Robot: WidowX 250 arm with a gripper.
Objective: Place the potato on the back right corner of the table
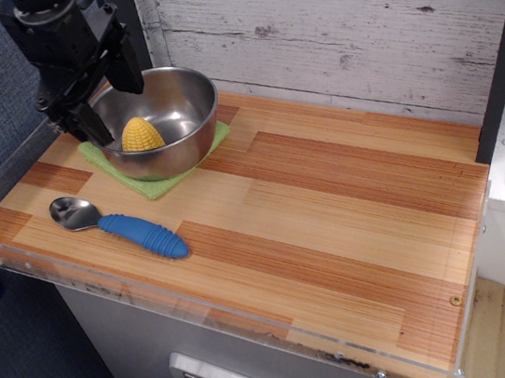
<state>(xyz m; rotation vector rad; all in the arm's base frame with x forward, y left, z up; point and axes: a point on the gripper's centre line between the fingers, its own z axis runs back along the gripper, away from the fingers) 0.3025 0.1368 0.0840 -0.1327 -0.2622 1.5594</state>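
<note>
1. No brand name, label or readable writing shows on any object or surface in the view.
2. The black robot gripper (109,104) hangs over the back left part of the table, its two dark fingers (128,72) spread wide apart and holding nothing.
3. One finger sits over the left rim of the round stainless steel bowl (172,116), the other lower and further left, outside the bowl above the cloth's edge; whether either finger touches the bowl cannot be told.
4. The small yellow dome-shaped potato with ribbed rows of bumps (140,134) stands upright inside the steel bowl, against its near left wall, just beside the gripper but free of it.
5. The bowl rests on a square light green cloth (153,184), whose corners stick out from under it.
6. A spoon with a shiny metal head and a ribbed blue handle (126,228) lies flat in front of the bowl, near the front left edge, apart from the cloth.
7. The rectangular wooden table of light and reddish-brown strips with a clear acrylic rim (351,222) sits on a grey metal base; behind it runs a whitewashed plank wall (350,15).
</note>
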